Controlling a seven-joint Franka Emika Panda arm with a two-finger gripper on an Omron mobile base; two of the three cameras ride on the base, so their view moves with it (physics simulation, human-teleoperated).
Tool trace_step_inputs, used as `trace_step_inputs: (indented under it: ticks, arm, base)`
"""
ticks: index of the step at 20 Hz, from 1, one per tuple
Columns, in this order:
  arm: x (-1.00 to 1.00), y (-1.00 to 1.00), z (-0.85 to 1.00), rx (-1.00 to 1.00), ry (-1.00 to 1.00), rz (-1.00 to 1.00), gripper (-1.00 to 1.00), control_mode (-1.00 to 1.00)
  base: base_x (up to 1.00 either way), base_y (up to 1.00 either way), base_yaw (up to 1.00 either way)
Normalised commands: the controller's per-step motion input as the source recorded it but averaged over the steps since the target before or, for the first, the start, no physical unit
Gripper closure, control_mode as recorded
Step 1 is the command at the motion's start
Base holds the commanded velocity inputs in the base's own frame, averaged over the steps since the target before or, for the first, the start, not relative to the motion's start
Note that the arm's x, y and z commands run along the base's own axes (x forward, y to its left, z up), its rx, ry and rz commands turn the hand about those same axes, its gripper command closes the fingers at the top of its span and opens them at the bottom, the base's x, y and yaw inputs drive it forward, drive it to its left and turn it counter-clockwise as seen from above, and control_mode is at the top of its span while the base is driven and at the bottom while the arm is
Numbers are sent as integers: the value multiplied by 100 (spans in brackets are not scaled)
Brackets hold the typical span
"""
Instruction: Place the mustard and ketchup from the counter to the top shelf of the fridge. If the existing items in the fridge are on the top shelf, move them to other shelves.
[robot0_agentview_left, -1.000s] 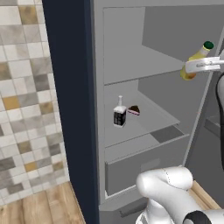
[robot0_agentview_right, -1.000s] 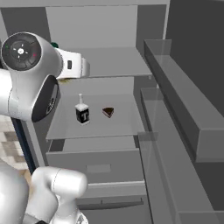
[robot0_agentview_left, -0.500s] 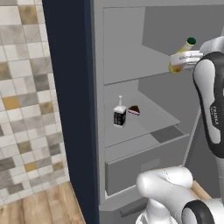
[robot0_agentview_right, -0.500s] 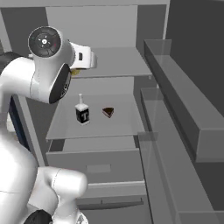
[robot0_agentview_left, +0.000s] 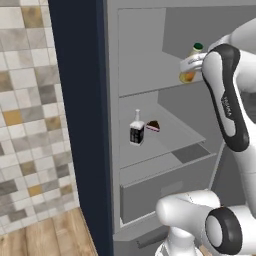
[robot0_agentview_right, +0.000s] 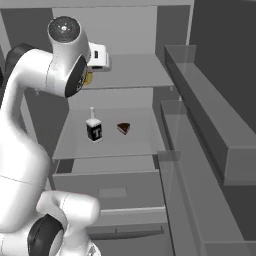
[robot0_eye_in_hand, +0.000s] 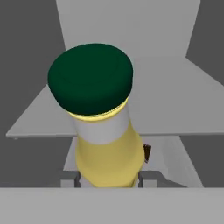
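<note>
Kitchen: open fridge (robot0_agentview_left: 150, 60), tiled wall (robot0_agentview_left: 30, 115)

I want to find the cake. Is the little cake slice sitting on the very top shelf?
No, the cake slice sits on the shelf below the top shelf, beside the clear bottle.

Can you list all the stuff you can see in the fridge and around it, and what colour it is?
mustard: one, yellow with dark green cap, held near the top shelf.
clear bottle: one, black label, on the middle shelf.
cake wedge: one, dark, right beside the clear bottle.
top shelf: one, grey, highest in the fridge.
fridge: one, grey inside, navy outside.
tiled wall: beige and grey, left of the fridge.
gripper: one, shut on the mustard.
</note>
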Motion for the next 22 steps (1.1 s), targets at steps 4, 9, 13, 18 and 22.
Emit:
trace_step_inputs:
  ticks: [4,9,13,18,22]
  arm:
    - [24,25,-21,0,1,7,100,-100]
    - [35,36,-23,0,0,7,100,-100]
    - [47,36,-20,0,0,6,100,-100]
    - [67,28,-12,0,0,5,100,-100]
    - [67,34,-9,0,0,4,100,-100]
  base:
    - [0,0,0]
    - [0,0,0]
    - [0,0,0]
    - [0,0,0]
    - [0,0,0]
